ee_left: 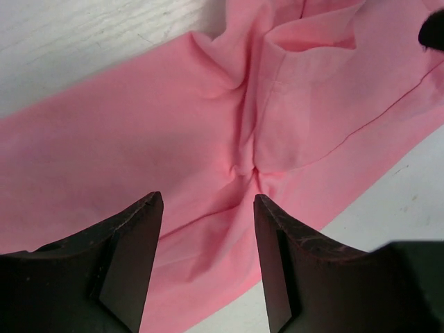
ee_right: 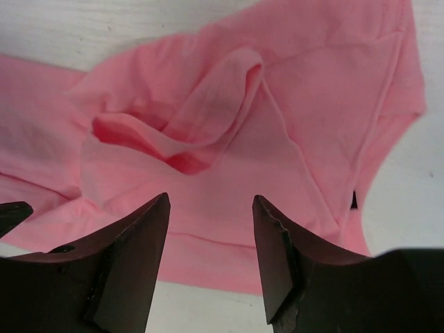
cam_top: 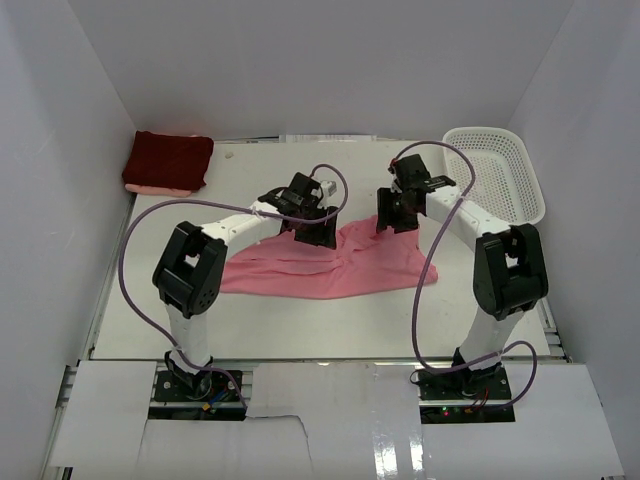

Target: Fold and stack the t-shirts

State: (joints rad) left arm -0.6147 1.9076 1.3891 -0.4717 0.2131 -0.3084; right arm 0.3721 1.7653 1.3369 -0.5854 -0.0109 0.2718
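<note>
Left gripper (ee_left: 208, 202) & right gripper (ee_right: 211, 201) hover open, empty, over rumpled salmon-pink cloth t-shirt (cam_top: 330, 272), prob. to pinch & fold it.

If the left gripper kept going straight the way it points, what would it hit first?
Most likely the salmon pink t-shirt, at its bunched crease. The left gripper is open over it, though how high is unclear.

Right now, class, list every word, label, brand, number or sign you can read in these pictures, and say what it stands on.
None can be read.
The pink shirt is plain in every view.
The folded dark red shirt and the white basket show no print.
Any marking on the robot arms is too small to tell.
</note>
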